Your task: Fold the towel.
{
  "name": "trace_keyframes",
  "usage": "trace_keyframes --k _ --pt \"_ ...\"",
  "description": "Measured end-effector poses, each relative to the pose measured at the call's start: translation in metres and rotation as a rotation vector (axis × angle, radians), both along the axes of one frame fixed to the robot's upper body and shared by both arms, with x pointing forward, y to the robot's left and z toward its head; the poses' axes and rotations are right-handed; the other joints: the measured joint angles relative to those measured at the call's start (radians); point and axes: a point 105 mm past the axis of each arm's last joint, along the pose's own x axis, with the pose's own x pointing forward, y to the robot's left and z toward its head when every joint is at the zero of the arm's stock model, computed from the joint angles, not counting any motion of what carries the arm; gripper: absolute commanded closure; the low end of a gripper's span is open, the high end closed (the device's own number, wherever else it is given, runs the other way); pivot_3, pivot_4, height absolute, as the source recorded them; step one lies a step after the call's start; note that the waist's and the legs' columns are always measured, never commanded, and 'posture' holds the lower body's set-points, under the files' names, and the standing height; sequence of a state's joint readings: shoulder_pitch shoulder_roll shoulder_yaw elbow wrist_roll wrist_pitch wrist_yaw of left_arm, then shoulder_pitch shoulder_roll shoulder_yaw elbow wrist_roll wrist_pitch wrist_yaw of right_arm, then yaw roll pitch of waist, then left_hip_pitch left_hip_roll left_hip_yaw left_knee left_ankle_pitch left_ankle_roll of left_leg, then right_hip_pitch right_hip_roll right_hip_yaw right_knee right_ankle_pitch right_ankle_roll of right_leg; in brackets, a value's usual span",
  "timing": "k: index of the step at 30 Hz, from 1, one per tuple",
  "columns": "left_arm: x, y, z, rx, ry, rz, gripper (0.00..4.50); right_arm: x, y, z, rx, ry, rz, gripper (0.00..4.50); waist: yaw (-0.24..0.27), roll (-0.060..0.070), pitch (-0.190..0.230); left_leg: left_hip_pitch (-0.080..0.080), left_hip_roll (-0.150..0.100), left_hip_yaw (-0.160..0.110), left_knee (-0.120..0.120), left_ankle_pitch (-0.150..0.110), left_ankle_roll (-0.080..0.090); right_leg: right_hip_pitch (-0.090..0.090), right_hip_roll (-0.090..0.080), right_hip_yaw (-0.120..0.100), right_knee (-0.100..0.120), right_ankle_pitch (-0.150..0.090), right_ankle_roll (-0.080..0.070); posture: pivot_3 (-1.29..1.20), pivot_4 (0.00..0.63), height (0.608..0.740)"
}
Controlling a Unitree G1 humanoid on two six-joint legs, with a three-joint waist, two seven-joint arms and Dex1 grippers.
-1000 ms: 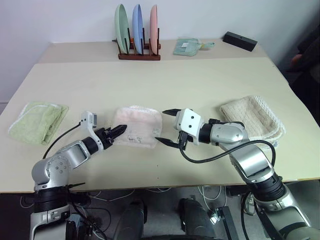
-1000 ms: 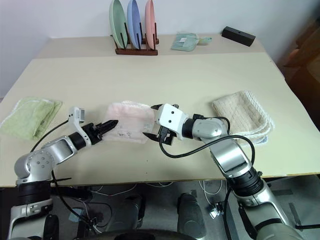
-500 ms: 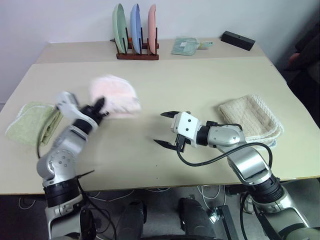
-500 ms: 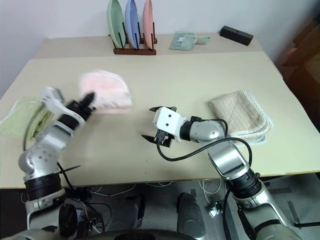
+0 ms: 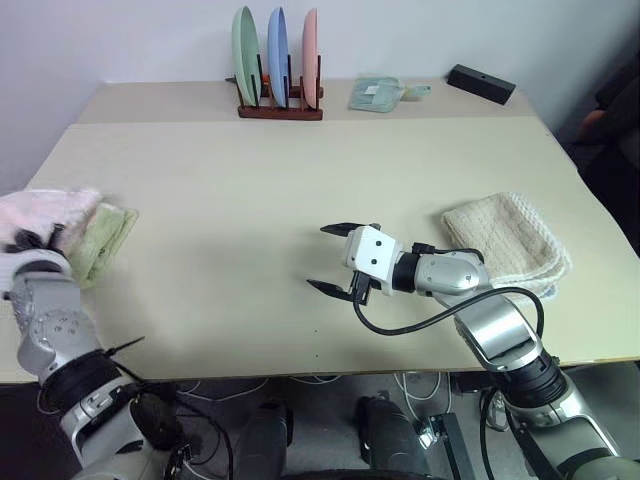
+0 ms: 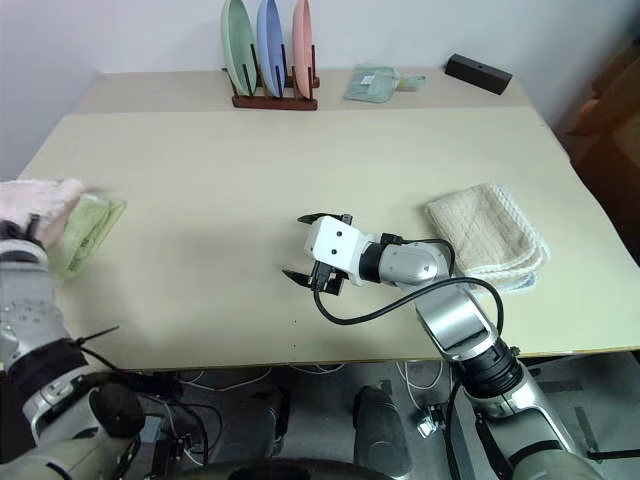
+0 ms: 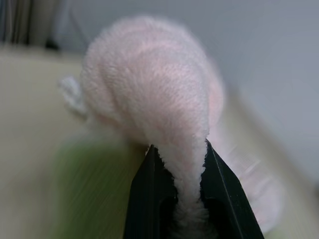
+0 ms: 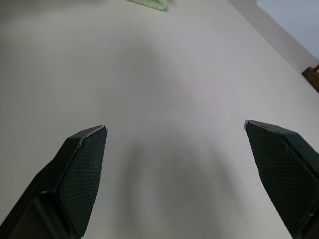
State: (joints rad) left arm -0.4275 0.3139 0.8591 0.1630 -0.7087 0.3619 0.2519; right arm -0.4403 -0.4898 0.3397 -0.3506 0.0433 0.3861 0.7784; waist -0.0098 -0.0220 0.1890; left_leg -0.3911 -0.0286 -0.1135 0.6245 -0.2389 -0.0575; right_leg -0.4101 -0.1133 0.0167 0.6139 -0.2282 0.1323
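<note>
Gripping a bunched fold of the pink towel [image 7: 149, 94], the left gripper [image 7: 177, 174] has both black fingers pressed tight into the terry. In the head views that bundle [image 5: 45, 208] sits at the table's far left edge, over the folded light green towel [image 5: 100, 240]; I cannot tell whether it touches the green towel. The right gripper [image 5: 328, 258] hovers near the middle of the beige table [image 5: 300, 170], fingers spread wide with nothing between them. A broad bare stretch of tabletop lies between the two grippers. To the right, the folded beige waffle towel [image 5: 505, 240] rests near the right edge, well apart from the pink one. At the back stand a plate rack [image 5: 278, 62] with green, blue and pink plates, a small teal scoop-like item and a black box [image 5: 481, 82]. The right wrist view adds the textured fingertips [image 8: 82, 174] over plain tabletop; the left wrist view shows the pinched towel up close.
</note>
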Motion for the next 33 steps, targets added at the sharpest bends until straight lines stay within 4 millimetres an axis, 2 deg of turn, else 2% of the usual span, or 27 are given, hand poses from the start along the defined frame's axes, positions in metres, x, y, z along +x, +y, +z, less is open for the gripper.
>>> trace_keyframes --k 1,3,8,9,11,14,16,19,22,24,25,27,29,33 --pt "0.002 -0.005 -0.006 -0.013 0.018 -0.028 4.43 0.0 0.0 -0.001 0.0 0.004 -0.001 0.0 0.0 0.0 0.0 0.0 0.0 0.0 0.0 0.0 0.0 0.0 0.0 0.0 0.0 0.0 0.0 0.0 0.15 0.74" --pt "0.002 -0.008 -0.009 -0.039 0.007 -0.04 3.71 -0.001 -0.001 -0.003 -0.002 0.009 -0.004 0.0 -0.001 0.0 0.0 0.0 0.0 -0.001 0.0 0.0 0.0 0.0 0.0 0.0 0.0 0.0 0.0 0.0 0.15 0.74" --pt "-0.006 -0.008 -0.016 -0.099 -0.03 -0.019 1.39 -0.002 -0.002 -0.005 -0.003 0.009 -0.003 0.0 -0.002 0.0 0.0 0.0 0.0 -0.001 0.0 0.0 0.0 0.0 0.0 0.0 0.0 0.0 0.0 0.0 0.15 0.74" --pt "-0.009 -0.008 -0.018 -0.102 -0.034 -0.017 0.71 -0.002 -0.002 -0.007 -0.004 0.014 -0.003 0.0 -0.002 0.0 0.0 0.0 0.0 0.0 0.0 0.0 0.0 0.0 0.0 0.0 0.0 0.0 0.0 0.0 0.15 0.74" --pt "-0.016 -0.004 -0.016 -0.088 -0.042 0.005 0.06 -0.003 -0.003 -0.008 -0.005 0.018 -0.001 0.0 -0.003 0.0 0.0 0.0 0.0 0.0 0.0 0.0 0.0 0.0 0.0 0.0 0.0 0.0 0.0 0.0 0.15 0.74" --pt "-0.029 0.007 -0.008 -0.05 -0.066 0.066 0.06 -0.003 -0.003 -0.008 -0.002 0.023 0.005 0.0 -0.005 0.0 0.0 0.0 0.0 0.0 0.0 0.0 0.0 0.0 0.0 0.0 0.0 0.0 0.0 0.0 0.15 0.74" --pt "-0.04 0.017 0.007 0.007 -0.087 0.102 0.06 0.0 -0.006 -0.008 0.005 0.034 -0.003 0.0 -0.005 -0.001 0.0 0.0 0.0 0.0 -0.001 0.0 0.0 0.0 0.0 0.0 0.0 0.0 0.0 0.0 0.15 0.74" --pt "-0.05 0.025 0.04 0.154 -0.116 0.11 0.06 0.008 -0.016 -0.007 0.025 0.049 -0.041 0.0 -0.002 -0.001 0.0 0.0 0.0 0.0 -0.001 0.0 0.0 0.0 0.0 0.0 0.0 0.0 0.0 0.0 0.15 0.74" --pt "-0.046 0.015 0.078 0.324 -0.158 0.041 0.06 0.016 -0.025 -0.003 0.048 0.057 -0.073 0.0 0.003 -0.001 0.0 0.0 0.0 0.0 0.0 0.0 0.0 0.001 0.0 0.0 0.0 0.0 -0.001 0.0 0.15 0.74" --pt "-0.033 -0.007 0.099 0.468 -0.168 -0.084 0.06 0.022 -0.031 0.0 0.074 0.063 -0.094 0.0 0.003 -0.001 0.0 0.0 0.0 0.0 0.0 0.0 0.0 0.001 0.0 0.0 -0.001 0.0 -0.001 0.0 0.15 0.74" --pt "-0.025 -0.026 0.106 0.558 -0.154 -0.182 0.06 0.025 -0.036 0.003 0.097 0.069 -0.115 0.0 0.001 -0.001 0.0 0.0 0.0 0.0 0.0 0.0 0.0 0.001 0.0 0.0 -0.001 0.0 -0.001 0.0 0.15 0.74" --pt "-0.007 -0.069 0.108 0.727 -0.098 -0.398 0.06 0.033 -0.049 0.009 0.153 0.078 -0.168 0.0 -0.003 0.0 0.0 0.0 0.0 0.0 -0.001 0.0 0.0 0.0 0.0 0.0 -0.001 -0.001 -0.002 0.0 0.15 0.74" --pt "0.003 -0.099 0.099 0.815 -0.056 -0.543 0.06 0.037 -0.058 0.015 0.191 0.077 -0.203 0.0 -0.008 0.0 0.001 0.0 0.0 0.001 -0.002 0.0 0.0 -0.001 0.0 0.001 0.0 -0.001 -0.002 0.0 0.15 0.74" --pt "0.016 -0.176 0.053 0.994 0.051 -0.919 0.06 0.045 -0.082 0.017 0.265 0.121 -0.297 0.0 -0.007 0.001 0.001 0.0 0.001 0.001 -0.003 0.0 0.0 -0.001 0.0 0.001 0.0 -0.001 -0.002 0.0 0.15 0.74"
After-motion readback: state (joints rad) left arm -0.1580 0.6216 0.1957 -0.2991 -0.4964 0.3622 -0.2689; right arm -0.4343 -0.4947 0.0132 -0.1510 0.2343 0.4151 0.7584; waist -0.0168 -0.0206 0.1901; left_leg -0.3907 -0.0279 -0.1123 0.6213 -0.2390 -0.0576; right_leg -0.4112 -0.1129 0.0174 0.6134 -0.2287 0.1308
